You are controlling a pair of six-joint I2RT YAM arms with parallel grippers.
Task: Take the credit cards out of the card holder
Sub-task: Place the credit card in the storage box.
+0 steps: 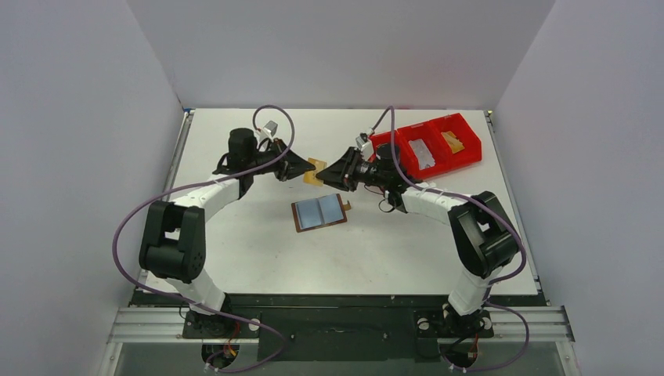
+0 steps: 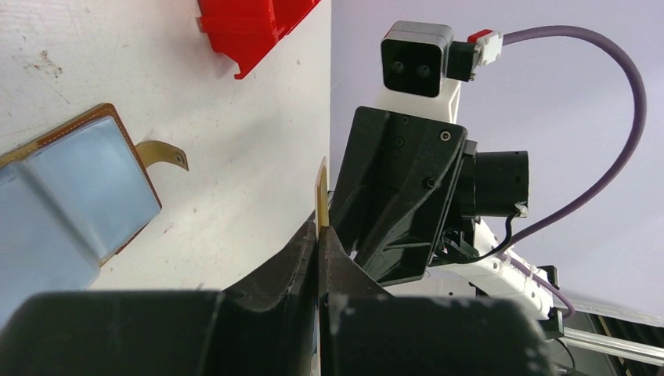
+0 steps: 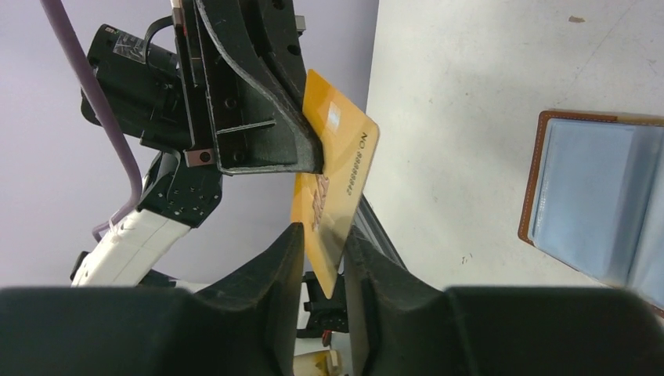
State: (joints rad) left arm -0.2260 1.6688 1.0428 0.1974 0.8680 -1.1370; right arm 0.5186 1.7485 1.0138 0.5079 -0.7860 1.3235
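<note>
The brown card holder (image 1: 319, 212) lies open on the table, pale blue pockets up; it also shows in the left wrist view (image 2: 70, 196) and the right wrist view (image 3: 595, 196). My left gripper (image 2: 320, 229) is shut on an orange credit card (image 2: 321, 192), held edge-on above the table. In the top view the card (image 1: 315, 170) hangs between the left gripper (image 1: 304, 167) and the right gripper (image 1: 329, 174). My right gripper (image 3: 322, 235) is open, its jaws on either side of the lower corner of the card (image 3: 337, 157), with a gap showing.
A red three-compartment bin (image 1: 427, 145) stands at the back right, with a pale card and a gold one in it. Its corner shows in the left wrist view (image 2: 250, 27). The holder's closing tab (image 2: 160, 153) sticks out on the table.
</note>
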